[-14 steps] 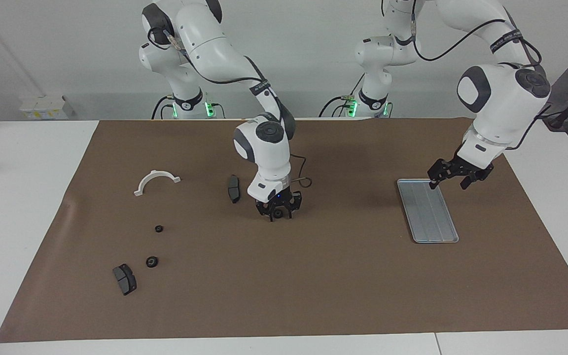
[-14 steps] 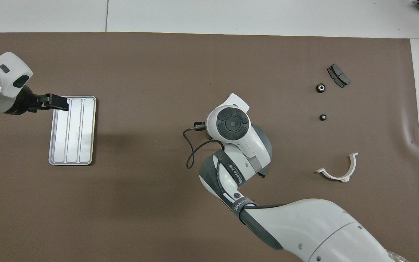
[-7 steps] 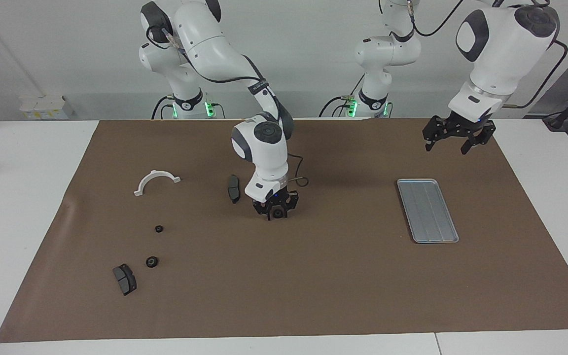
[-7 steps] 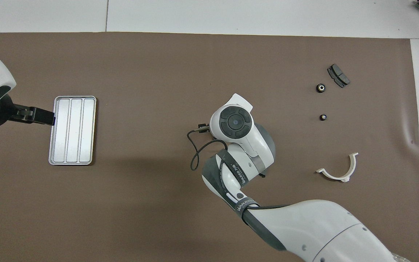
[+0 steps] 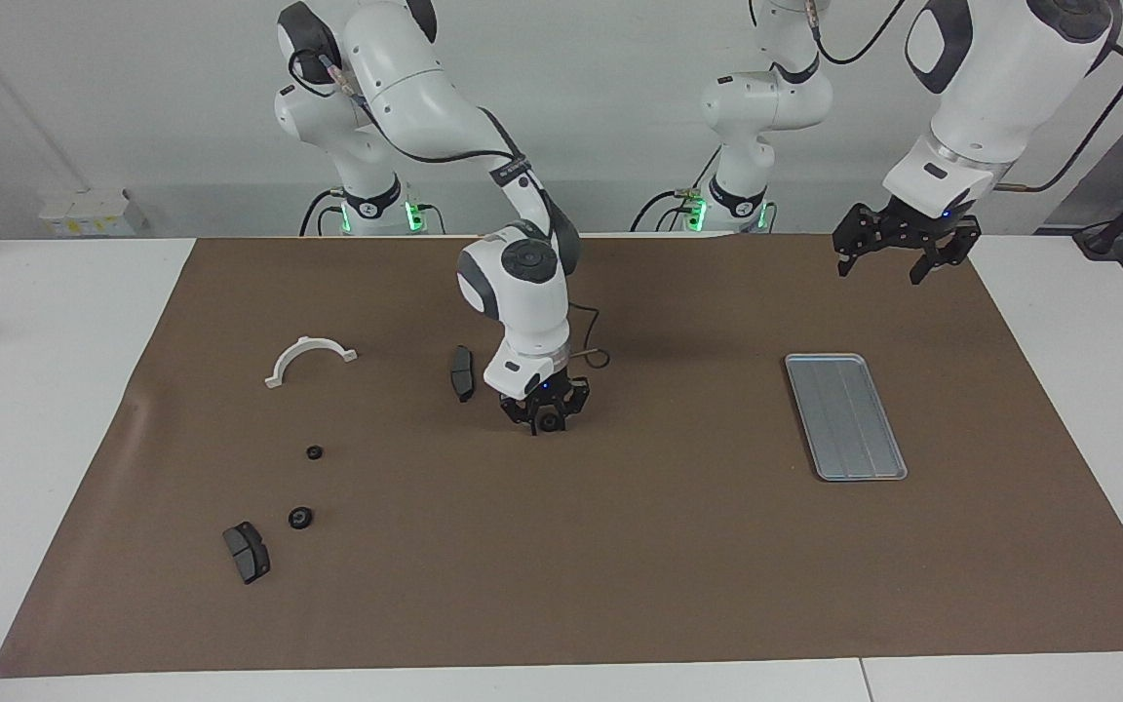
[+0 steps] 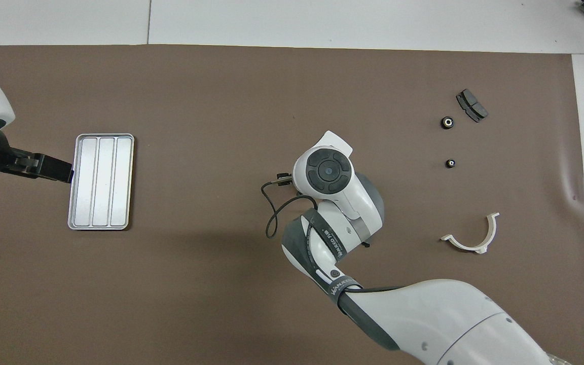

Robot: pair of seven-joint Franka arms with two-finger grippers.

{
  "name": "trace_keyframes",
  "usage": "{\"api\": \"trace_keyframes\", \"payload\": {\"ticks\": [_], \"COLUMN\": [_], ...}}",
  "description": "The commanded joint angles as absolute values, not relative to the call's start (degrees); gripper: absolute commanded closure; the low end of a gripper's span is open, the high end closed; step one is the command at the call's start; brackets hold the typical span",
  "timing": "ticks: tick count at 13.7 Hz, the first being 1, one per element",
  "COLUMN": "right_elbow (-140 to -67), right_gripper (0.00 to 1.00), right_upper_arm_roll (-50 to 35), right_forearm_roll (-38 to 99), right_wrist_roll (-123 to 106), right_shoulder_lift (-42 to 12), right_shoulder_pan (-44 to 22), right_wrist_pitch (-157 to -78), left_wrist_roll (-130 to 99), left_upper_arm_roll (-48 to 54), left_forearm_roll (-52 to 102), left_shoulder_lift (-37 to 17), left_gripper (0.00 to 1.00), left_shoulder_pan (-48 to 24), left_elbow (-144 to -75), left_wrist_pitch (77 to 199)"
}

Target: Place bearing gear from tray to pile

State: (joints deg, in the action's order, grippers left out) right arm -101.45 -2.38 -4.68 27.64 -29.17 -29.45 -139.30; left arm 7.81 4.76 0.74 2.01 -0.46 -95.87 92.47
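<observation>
A small black bearing gear (image 5: 549,422) rests on the brown mat at mid-table. My right gripper (image 5: 548,417) is down at it, fingers closing around it; in the overhead view the wrist (image 6: 326,172) hides both. The silver tray (image 5: 845,416) (image 6: 100,181) lies toward the left arm's end with nothing in it. High over the mat beside the tray, my left gripper (image 5: 897,255) (image 6: 61,171) hangs open, holding nothing. The pile is spread toward the right arm's end: a white half-ring bracket (image 5: 309,357), two black gears (image 5: 314,452) (image 5: 300,518) and a brake pad (image 5: 247,552).
A second dark brake pad (image 5: 463,372) lies on the mat close beside my right gripper, toward the pile. A black cable (image 6: 271,213) loops from the right wrist. The mat (image 5: 620,565) has a white table edge around it.
My left gripper rose from the tray's corner nearest the robots and drew back, still open. My right gripper's fingers closed in around the gear at mid-table.
</observation>
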Motion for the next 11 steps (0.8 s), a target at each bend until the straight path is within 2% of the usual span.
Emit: {"api": "trace_keyframes", "payload": {"ticks": [1, 4, 6, 9, 11], "right_elbow": [-104.0, -104.4, -104.2, -103.9, -104.0], "right_gripper": [0.54, 0.63, 0.76, 0.81, 0.82], "right_upper_arm_roll": [-2.9, -2.9, -2.8, -2.3, -2.5], "right_forearm_roll": [-4.9, -4.9, -4.9, -4.9, -4.9], "right_wrist_roll": [26.5, 26.5, 26.4, 24.9, 19.3], "right_shoulder_lift": [-27.4, -27.2, -27.2, -26.5, -22.4], "right_shoulder_pan": [-29.0, -29.0, -28.9, -27.6, -23.1], "right_wrist_pitch": [-140.0, -140.0, -139.9, -138.7, -134.0], "left_wrist_roll": [7.9, 7.9, 7.9, 8.0, 7.8], "left_upper_arm_roll": [4.3, 4.0, 4.0, 4.0, 4.0], "left_forearm_roll": [-0.3, -0.3, -0.3, -0.3, -0.3], "left_shoulder_lift": [2.6, 2.6, 2.6, 2.6, 2.6], "left_gripper": [0.0, 0.0, 0.0, 0.0, 0.0], "left_shoulder_pan": [-0.6, 1.0, 1.5, 1.4, 1.3], "left_elbow": [-96.9, -96.9, -96.9, -96.9, -96.9], "left_wrist_pitch": [92.1, 92.0, 92.0, 92.0, 92.3]}}
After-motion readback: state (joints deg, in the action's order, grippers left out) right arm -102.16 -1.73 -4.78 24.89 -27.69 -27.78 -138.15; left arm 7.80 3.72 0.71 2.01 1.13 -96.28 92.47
